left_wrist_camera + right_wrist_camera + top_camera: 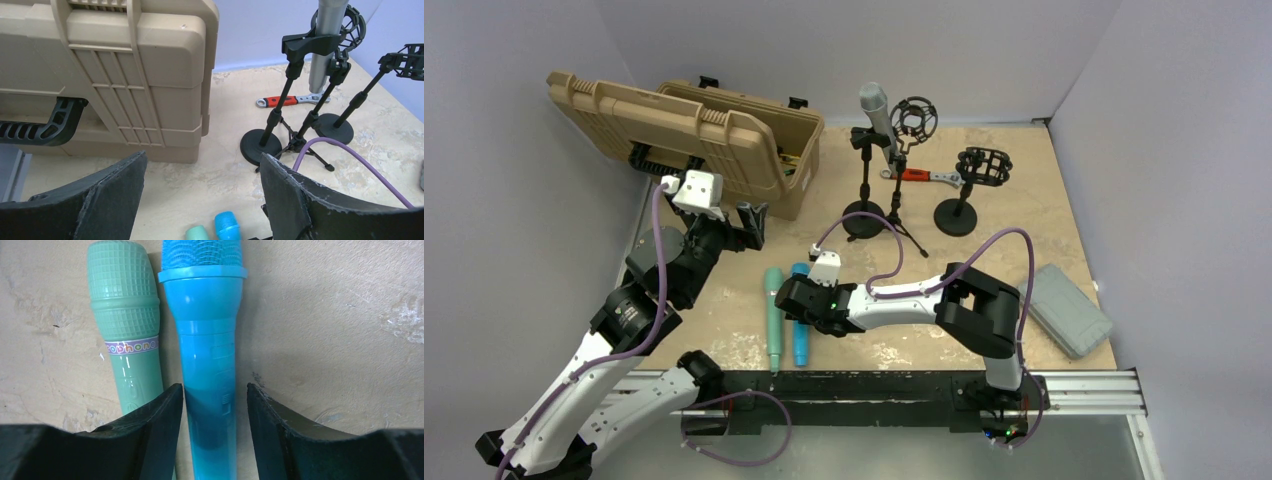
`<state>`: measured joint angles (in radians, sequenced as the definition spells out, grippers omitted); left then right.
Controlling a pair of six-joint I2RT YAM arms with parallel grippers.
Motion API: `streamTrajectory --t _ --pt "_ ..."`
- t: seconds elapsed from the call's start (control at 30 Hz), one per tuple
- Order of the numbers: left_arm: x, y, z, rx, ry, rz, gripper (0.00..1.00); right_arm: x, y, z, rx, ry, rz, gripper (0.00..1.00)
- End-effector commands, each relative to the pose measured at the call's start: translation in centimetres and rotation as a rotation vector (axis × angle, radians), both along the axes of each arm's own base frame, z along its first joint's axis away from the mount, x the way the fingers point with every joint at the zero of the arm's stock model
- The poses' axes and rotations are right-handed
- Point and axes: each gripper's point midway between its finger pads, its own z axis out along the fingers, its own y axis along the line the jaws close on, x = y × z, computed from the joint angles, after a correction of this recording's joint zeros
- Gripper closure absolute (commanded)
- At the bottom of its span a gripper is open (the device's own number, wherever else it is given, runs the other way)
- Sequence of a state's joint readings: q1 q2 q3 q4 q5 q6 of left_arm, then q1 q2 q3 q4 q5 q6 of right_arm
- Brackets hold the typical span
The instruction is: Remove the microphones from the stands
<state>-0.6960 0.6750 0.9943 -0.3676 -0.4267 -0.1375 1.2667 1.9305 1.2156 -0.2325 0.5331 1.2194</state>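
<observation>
Centrally, smooth grey microphone (879, 115), spindly black stand (865, 185).

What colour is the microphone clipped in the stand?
Silver-grey microphone; shows best in the top external view.

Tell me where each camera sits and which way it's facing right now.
Top external: above and behind the bases, looking down on the table; both arms, left gripper and right gripper, show.
Left wrist: raised, facing the case and the grey mic on its stand; left fingers at bottom.
Right wrist: slanting down on blue mic and green mic; right fingers straddle the blue.
Shared: both wrist views show blue and green mic heads.
</observation>
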Motion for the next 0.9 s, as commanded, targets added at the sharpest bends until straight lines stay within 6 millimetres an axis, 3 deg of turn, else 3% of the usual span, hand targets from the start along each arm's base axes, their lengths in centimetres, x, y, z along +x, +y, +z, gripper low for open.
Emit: streamTrajectory --t 0.0,0.27,0.5,0.67,0.87 --pt "0.1 -0.3 0.6 -0.021 -0.016 -0.006 0.19 1.3 0.1 3.6 0.031 -0.072 -0.027 0.51" --pt "0.0 -0.3 0.7 -0.025 -0.016 -0.01 0.19 2.5 -1.6 10.0 0.029 -0.261 0.05 0.38" --pt "0.0 -0.4 0.7 -0.03 -0.013 -0.015 0.19 3.5 -5.6 16.9 -0.051 -0.492 0.125 0.33" --pt "-0.1 -0.6 0.6 -0.034 -0.008 -0.024 0.19 4.9 -10.9 21.4 -0.211 -0.606 0.054 0.32" --pt "-0.1 -0.8 0.6 -0.038 -0.005 -0.034 0.19 7.5 -20.1 27.7 -0.232 -0.695 -0.14 0.34"
